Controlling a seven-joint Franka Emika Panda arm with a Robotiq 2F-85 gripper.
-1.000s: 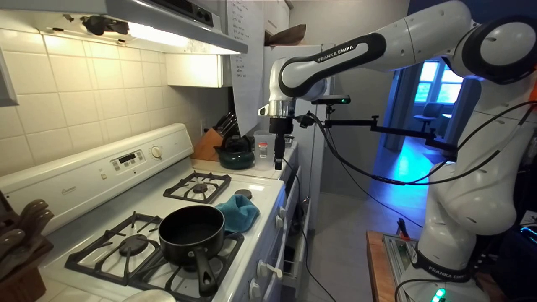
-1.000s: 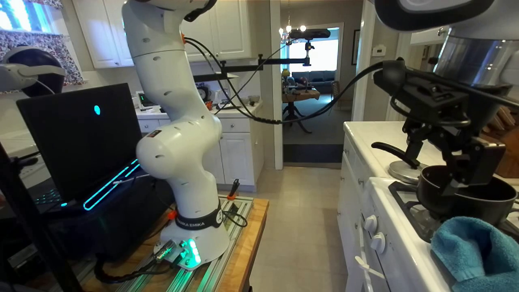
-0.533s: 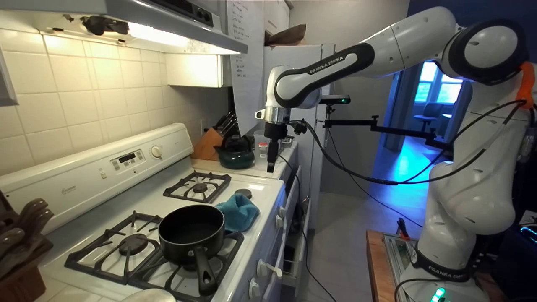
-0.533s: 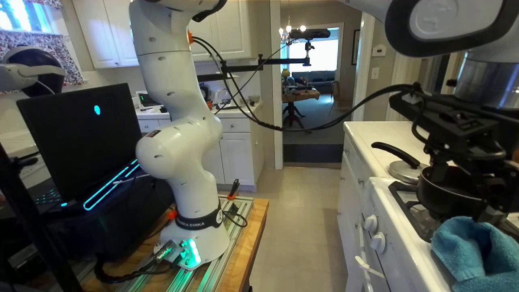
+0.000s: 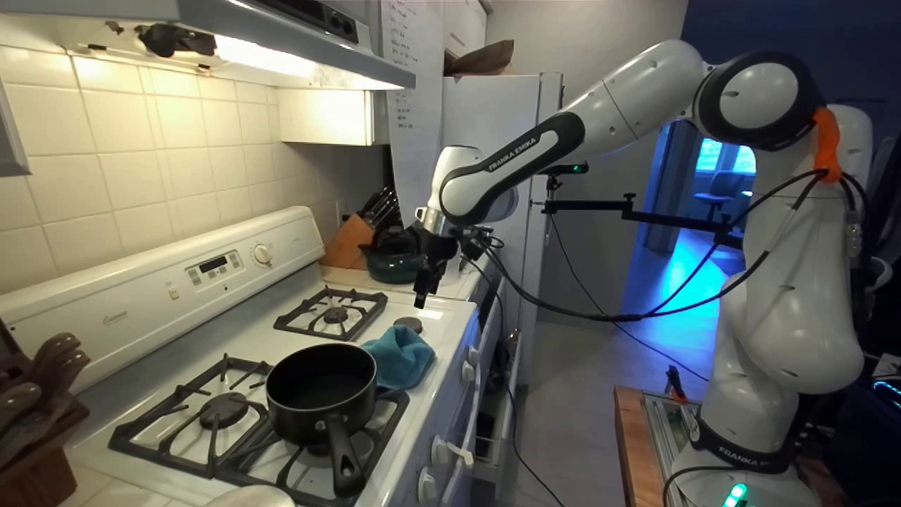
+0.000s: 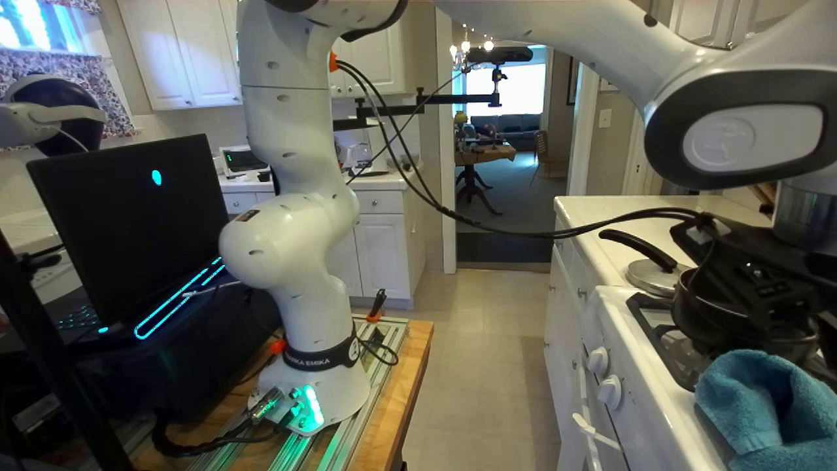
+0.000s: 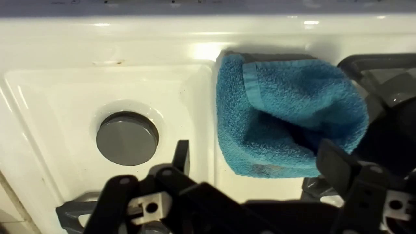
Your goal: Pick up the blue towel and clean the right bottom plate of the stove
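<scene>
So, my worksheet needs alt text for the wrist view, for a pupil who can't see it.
A crumpled blue towel lies on a white stove, right of a round grey burner cap. The end effector, open and holding nothing, juts in from the bottom edge.

One saucepan (image 5: 320, 394) was counted in an exterior view, one blue towel (image 5: 399, 358) at its two o'clock, one teapot (image 5: 395, 265) at its one o'clock. Three grates (image 5: 367, 317), four front knobs (image 5: 440, 451) and two knife blocks (image 5: 350, 243) were recorded.
</scene>
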